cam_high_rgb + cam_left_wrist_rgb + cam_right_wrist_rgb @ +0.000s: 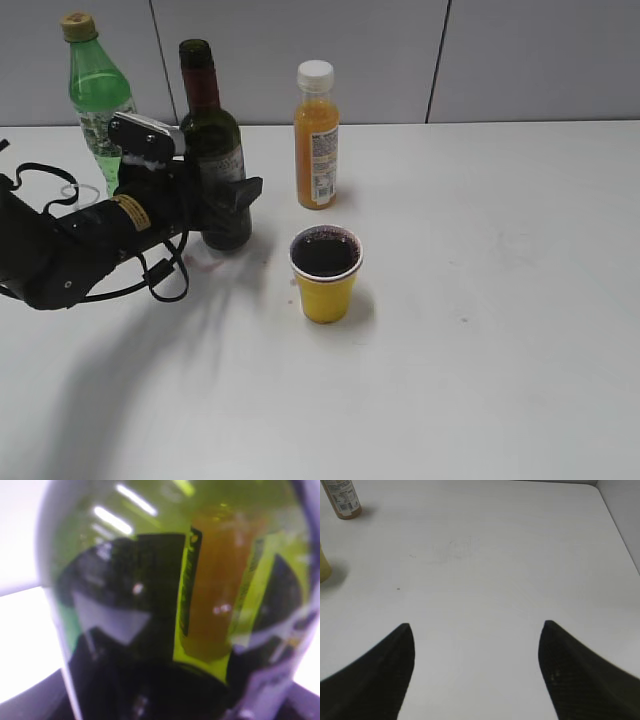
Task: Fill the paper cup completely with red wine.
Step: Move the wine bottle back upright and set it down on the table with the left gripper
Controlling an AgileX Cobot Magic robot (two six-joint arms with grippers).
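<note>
The yellow paper cup [325, 290] stands at the table's middle, holding dark red wine [325, 255] close to its white rim. The dark glass wine bottle [213, 150] stands upright to the cup's left, open at the top. My left gripper [225, 207] is closed around the bottle's lower body. In the left wrist view the bottle's glass [170, 605] fills the frame and hides the jaws. My right gripper [476, 625] is open and empty over bare table. Only the cup's edge [323, 565] shows at the far left of the right wrist view.
An orange juice bottle [316, 135] with a white cap stands behind the cup; it also shows in the right wrist view [342, 500]. A green plastic bottle [98, 100] stands at the back left. A grey wall runs behind the white table [500, 300].
</note>
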